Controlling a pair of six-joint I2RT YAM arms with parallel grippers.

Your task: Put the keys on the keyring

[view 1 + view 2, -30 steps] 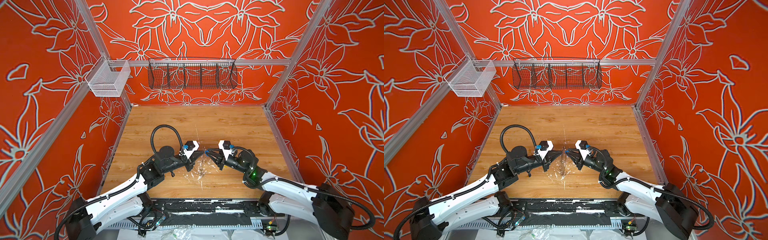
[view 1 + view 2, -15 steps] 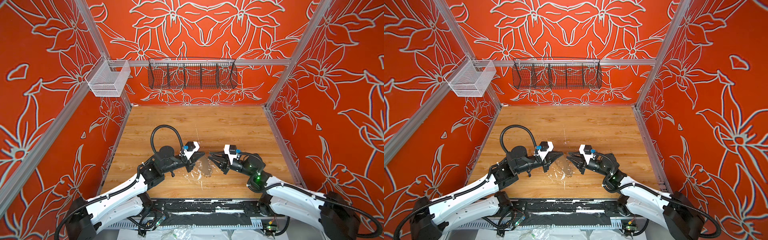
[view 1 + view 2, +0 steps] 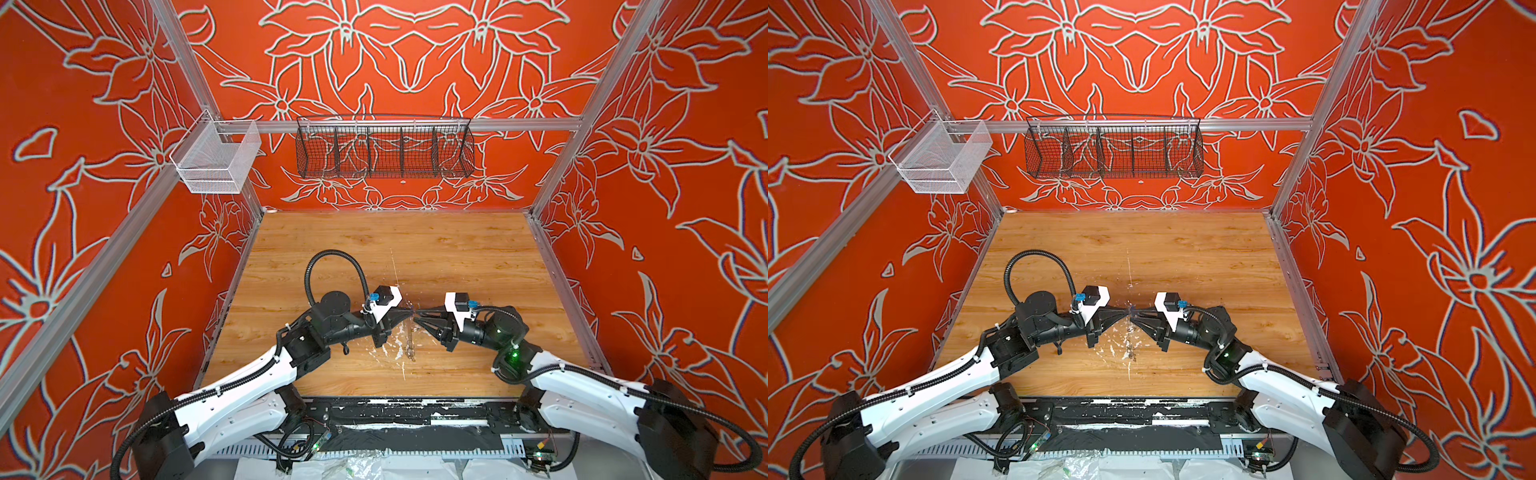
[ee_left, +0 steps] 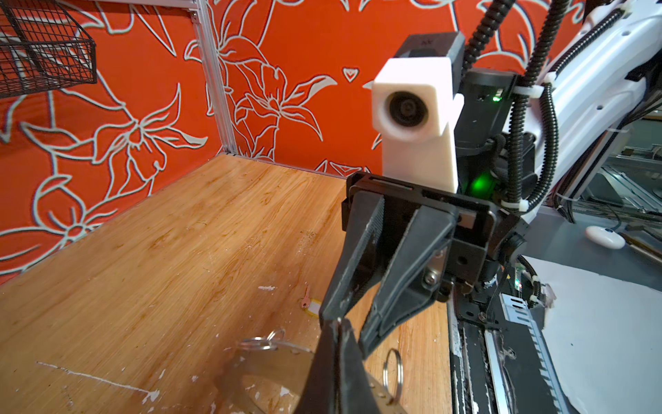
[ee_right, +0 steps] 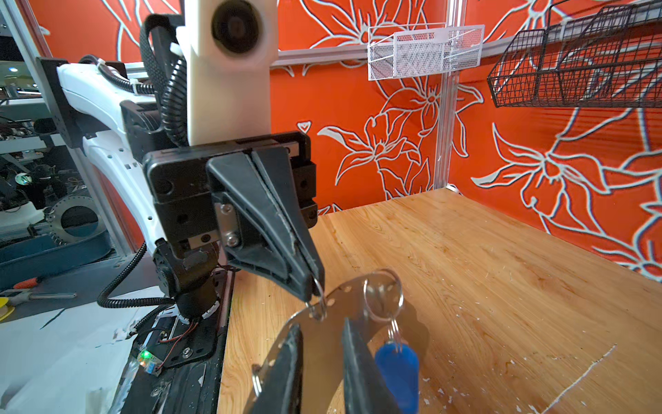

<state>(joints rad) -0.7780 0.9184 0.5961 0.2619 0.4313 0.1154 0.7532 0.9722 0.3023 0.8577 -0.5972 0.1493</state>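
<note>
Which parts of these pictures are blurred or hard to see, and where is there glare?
Right wrist view: the blue key tag and the right gripper's fingers are blurred by closeness. Left wrist view: the keyring is soft with glare. Top views: the keyring is barely visible between the grippers.

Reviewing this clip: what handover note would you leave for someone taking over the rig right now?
Left end effector: shut on a small split ring at the keyring edge.
Right end effector: jaws partly apart beside the keyring, no grip visible.
Done: blue-tagged key hangs from a split ring on the keyring.
Left: yellow-tagged key lies loose on the table; pick it up and thread it on.
</note>
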